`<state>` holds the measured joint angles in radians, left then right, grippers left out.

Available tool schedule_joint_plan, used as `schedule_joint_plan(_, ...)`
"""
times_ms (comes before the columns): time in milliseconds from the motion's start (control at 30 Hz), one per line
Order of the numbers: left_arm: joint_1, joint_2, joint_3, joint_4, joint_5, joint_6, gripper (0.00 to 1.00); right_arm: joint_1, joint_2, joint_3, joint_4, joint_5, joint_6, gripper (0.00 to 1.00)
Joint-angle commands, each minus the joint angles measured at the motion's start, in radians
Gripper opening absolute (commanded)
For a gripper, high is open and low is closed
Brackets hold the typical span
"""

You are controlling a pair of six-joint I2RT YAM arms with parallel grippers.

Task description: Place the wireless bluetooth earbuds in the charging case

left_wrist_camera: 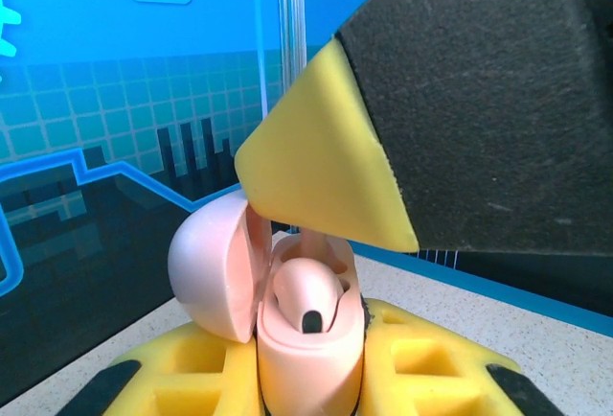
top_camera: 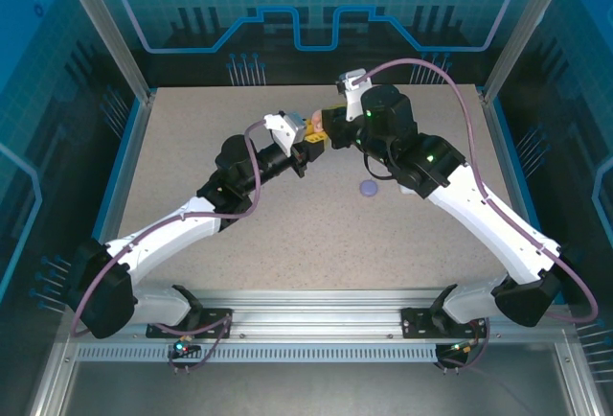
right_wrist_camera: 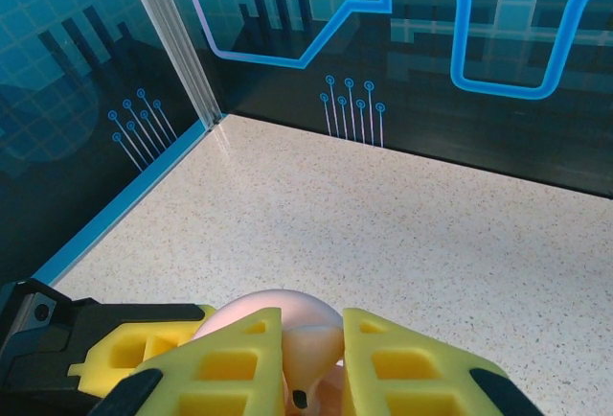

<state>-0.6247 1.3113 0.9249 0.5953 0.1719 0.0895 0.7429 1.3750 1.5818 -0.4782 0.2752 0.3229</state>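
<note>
Left gripper clamped on open pink case | one pink earbud seated | right gripper above, closure unclear | pairing likely unfinished

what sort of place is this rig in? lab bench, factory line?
Probably a purpose-built robot test cell: silver aluminium extrusion frame, blue circuit-pattern printed wall panels, and a speckled beige tabletop.

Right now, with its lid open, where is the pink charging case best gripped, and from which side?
Pinch the lower body of the pink case across its flanks, coming from its closed bottom end, as the left gripper does. The lid hangs open on its hinge and would likely swing, and the mouth, with an earbud seated, should be left free.
</note>
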Motion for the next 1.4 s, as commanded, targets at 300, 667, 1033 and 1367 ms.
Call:
schedule_joint_plan(300, -0.006, 0.001, 0.046, 0.013, -0.031, 0.038, 0.0, -0.016, 0.003, -0.025, -0.016, -0.081, 0.018, 0.16)
schedule_joint_plan(667, -0.007, 0.002, 0.048, 0.012, -0.038, 0.034, 0.0, -0.016, 0.026, -0.014, -0.043, -0.068, 0.024, 0.16)
schedule_joint_plan(1033, -0.007, 0.006, 0.029, 0.012, -0.032, 0.012, 0.0, -0.075, 0.049, 0.08, -0.046, -0.079, 0.107, 0.44)
schedule_joint_plan(1367, -0.007, 0.009, 0.0, 0.023, -0.041, 0.006, 0.0, -0.158, -0.012, 0.116, -0.068, -0.172, 0.17, 0.66)
